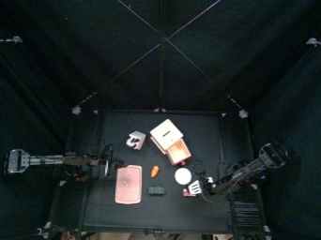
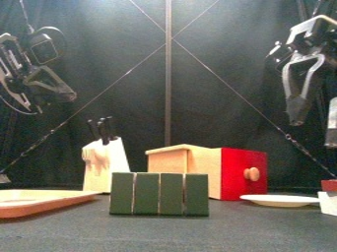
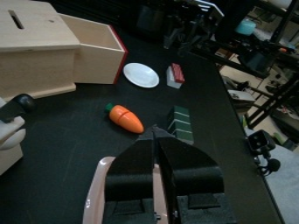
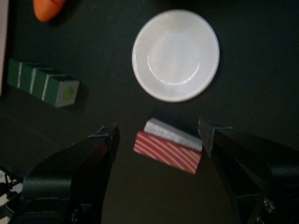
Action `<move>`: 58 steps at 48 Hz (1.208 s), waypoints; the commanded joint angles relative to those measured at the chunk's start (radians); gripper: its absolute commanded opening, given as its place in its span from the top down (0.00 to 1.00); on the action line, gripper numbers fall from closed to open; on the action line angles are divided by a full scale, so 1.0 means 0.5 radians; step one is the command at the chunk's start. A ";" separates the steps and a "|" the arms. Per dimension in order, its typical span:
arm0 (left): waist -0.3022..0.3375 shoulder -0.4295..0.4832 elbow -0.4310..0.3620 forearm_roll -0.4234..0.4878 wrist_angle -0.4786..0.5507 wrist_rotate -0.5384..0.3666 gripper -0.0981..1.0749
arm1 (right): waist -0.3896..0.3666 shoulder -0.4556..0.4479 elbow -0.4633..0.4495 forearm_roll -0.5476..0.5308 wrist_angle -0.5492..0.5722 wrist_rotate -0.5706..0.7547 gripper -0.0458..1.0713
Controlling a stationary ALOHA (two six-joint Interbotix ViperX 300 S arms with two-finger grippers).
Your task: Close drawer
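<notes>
I'm seeing the pinkish-brown sliding drawer (image 1: 177, 149) sticking out of the small boxy wooden cabinet with the cream-white top (image 1: 166, 134), mid-table. My left gripper (image 3: 156, 166) is hanging over the flat pink rectangular pad (image 3: 98, 194), jaws nearly together, gripping nothing. My right gripper (image 4: 156, 142) is hovering with jaws spread wide, empty, above a red striped block (image 4: 167, 151) beside the round white plate (image 4: 176, 55)
</notes>
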 commanded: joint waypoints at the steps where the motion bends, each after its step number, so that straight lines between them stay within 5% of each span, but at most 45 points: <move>1: 0.000 0.003 -0.077 -0.003 -0.015 0.003 0.61 | -0.071 -0.052 0.012 -0.110 -0.037 0.003 0.06; 17: 0.009 0.098 -0.393 0.003 -0.009 0.006 0.61 | -0.304 -0.034 0.141 -0.430 -0.141 0.000 0.08; 27: 0.129 0.282 -0.672 0.000 0.095 0.003 0.61 | -0.466 -0.034 0.233 -0.491 -0.230 -0.003 0.10; 40: 0.252 0.647 -1.062 -0.028 0.439 -0.006 0.61 | -0.663 -0.028 0.267 -0.638 -0.436 -0.006 0.11; 58: 0.497 1.255 -1.460 -0.135 0.469 -0.003 0.61 | -0.930 0.015 0.276 -0.887 -0.884 -0.009 0.11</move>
